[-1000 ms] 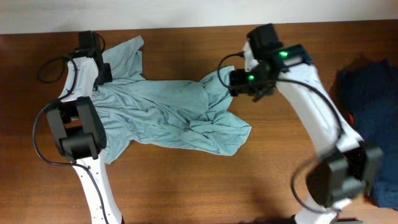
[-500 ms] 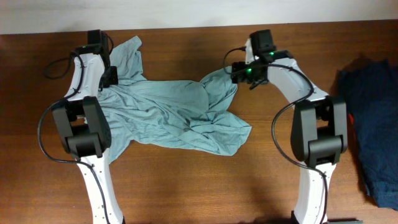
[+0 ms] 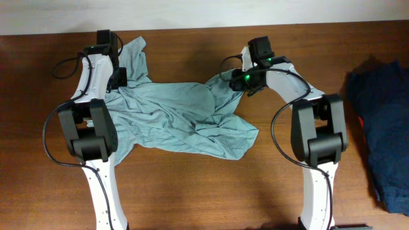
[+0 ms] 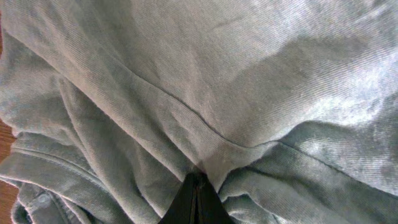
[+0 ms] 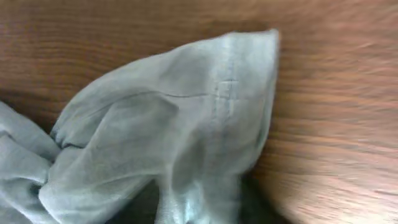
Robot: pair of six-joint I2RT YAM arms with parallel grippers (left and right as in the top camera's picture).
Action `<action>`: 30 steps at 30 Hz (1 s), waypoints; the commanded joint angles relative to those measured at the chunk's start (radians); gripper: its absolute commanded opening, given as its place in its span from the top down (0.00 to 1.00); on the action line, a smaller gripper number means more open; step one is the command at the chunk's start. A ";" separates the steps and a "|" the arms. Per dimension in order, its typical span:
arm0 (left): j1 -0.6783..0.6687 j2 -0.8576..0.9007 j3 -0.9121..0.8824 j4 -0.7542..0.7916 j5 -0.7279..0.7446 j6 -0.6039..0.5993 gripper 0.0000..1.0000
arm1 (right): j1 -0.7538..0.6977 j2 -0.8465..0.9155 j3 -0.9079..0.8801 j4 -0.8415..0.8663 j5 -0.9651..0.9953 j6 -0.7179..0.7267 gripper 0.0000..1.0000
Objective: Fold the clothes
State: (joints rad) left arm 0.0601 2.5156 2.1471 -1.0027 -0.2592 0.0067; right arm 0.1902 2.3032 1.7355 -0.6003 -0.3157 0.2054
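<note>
- Left hand point(image 3: 117, 78): at the far-left part of the T-shirt point(image 3: 185, 118), just below the sleeve that points at the worktop's far edge. In the wrist view the fingertips point(image 4: 186, 210) are pressed together with a small pucker of cloth running into them. So it is closed on a thin pinch of fabric. I cannot tell how many layers are in it.
- Risk here: the pinch is small and the cloth is thin and slick-looking. A hard pull could slide it out, or lift one layer and leave the rest on the worktop point(image 3: 192, 191).
- T-shirt: crumpled, lying across the far half of the worktop between my two arms. The near-right corner is bunched over itself. My left arm crosses above its left side, so a careless sweep may snag it.
- Risk: folding from this state would lock the wrinkles in. It needs stretching flat first.
- Right hand point(image 3: 241, 81): at the shirt's far-right hem or sleeve. The wrist view is blurred, with a dark finger showing on each side of the cloth. It is partly open and still closing, and I cannot tell whether it has any fabric.
- Risk: if it has missed, or caught only the hem's lip, pulling apart drags the whole shirt leftward and twists it.
- Dark navy garment point(image 3: 383, 128): at the right edge, well apart. Little danger of catching it.
</note>
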 commanded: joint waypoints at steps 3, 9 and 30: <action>-0.018 0.076 -0.024 -0.009 0.117 0.013 0.98 | -0.034 0.013 0.013 -0.013 0.044 0.043 0.96; -0.018 0.076 -0.024 -0.002 0.117 0.013 0.99 | -0.201 -0.054 0.098 -0.027 0.155 0.032 0.96; -0.018 0.062 0.618 -0.456 0.187 0.122 0.83 | -0.333 -0.351 0.191 -0.445 0.092 -0.075 0.55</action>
State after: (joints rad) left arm 0.0441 2.6045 2.5710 -1.3724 -0.1478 0.1024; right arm -0.1390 2.0876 1.8946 -1.0027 -0.2188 0.1497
